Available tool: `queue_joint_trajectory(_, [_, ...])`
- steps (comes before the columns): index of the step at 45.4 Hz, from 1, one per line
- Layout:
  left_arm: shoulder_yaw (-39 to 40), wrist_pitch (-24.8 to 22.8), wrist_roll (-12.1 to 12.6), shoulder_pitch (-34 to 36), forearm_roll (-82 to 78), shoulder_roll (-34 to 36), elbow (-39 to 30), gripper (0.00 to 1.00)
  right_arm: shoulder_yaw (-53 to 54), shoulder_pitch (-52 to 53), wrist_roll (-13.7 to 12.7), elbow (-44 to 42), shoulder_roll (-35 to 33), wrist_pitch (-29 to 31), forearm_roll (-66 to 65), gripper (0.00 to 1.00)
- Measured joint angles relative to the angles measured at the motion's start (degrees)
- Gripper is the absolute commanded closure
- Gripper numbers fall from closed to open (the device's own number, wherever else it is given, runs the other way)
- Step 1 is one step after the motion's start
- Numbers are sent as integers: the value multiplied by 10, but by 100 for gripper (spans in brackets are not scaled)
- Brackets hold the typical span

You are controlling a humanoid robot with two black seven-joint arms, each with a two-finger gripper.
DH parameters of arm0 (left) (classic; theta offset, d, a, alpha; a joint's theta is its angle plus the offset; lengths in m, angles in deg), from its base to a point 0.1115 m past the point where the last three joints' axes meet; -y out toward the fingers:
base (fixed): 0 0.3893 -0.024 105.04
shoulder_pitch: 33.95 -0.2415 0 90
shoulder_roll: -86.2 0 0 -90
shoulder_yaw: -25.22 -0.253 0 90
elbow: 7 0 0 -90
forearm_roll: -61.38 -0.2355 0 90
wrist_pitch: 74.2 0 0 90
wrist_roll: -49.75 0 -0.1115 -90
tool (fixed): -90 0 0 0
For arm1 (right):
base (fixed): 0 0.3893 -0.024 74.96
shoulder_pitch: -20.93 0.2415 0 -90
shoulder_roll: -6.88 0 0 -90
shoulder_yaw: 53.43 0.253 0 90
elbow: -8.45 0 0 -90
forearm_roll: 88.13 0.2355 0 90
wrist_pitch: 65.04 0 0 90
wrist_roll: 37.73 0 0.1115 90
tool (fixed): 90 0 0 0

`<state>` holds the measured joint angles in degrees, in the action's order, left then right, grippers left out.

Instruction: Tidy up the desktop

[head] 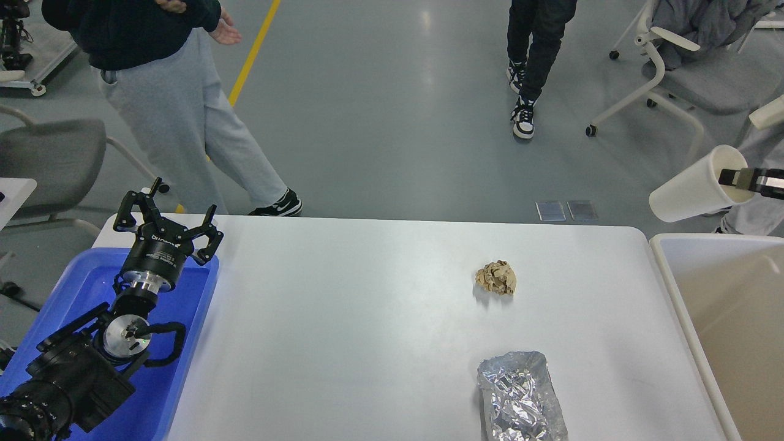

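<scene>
The white desktop (367, 318) holds a crumpled brown paper ball (497, 277) right of centre and a crumpled silver foil wrapper (522, 398) at the front edge. My left gripper (171, 211) is open and empty, hovering over the far end of the blue tray (193, 318) at the left. My right gripper (750, 179) comes in from the right edge and grips the rim of a white paper cup (692, 190), which lies tilted on its side in the air just beyond the far end of the beige bin (735, 318).
The beige bin stands against the desktop's right edge and the blue tray against its left edge. Three people (184, 110) stand or walk on the grey floor beyond the table. Office chairs (667, 73) stand at the back right and left.
</scene>
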<state>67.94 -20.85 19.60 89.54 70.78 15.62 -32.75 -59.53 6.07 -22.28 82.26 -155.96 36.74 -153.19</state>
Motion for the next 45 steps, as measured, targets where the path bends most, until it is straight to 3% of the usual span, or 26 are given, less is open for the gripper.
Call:
queue_joint_trajectory(25, [0,0,0,0,0,0,0,0,6,-211,5,-113,15,-157,316,100])
queue_joint_trajectory(45, [0,0,0,0,0,0,0,0,20,-359,5,-291,145,-194,582,100])
